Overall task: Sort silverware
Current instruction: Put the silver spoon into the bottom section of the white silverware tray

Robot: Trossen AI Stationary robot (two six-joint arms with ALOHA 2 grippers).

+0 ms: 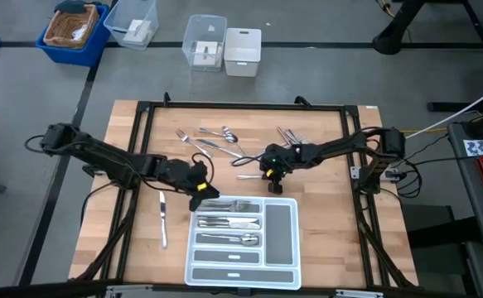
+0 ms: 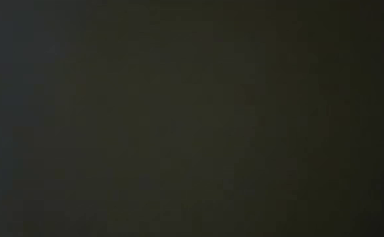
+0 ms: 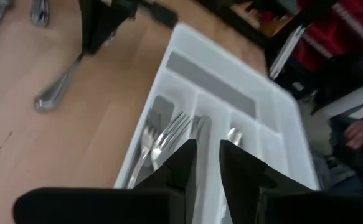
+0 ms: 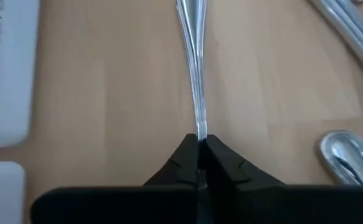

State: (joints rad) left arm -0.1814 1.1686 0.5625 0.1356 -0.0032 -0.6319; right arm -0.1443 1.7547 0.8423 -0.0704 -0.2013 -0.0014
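Right end effector (image 4: 198, 152) clenched on silverware handle (image 4: 193, 74) — slim, shiny, lying on table.

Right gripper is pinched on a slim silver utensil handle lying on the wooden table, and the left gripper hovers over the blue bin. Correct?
Not quite. The left gripper is at the white compartmented cutlery tray, as the high view shows. The right gripper is indeed closed on the slim silver utensil handle on the wooden table.

A grey floor (image 1: 26, 124) spreads around the wooden worktop (image 1: 100, 223), which is edged by a black frame (image 1: 249, 106). Behind it on the floor sit a blue bin (image 1: 100, 37) holding a woven basket (image 1: 69, 26), two clear plastic tubs (image 1: 204, 41) and a white container (image 1: 243, 51). The low view is wholly dark.
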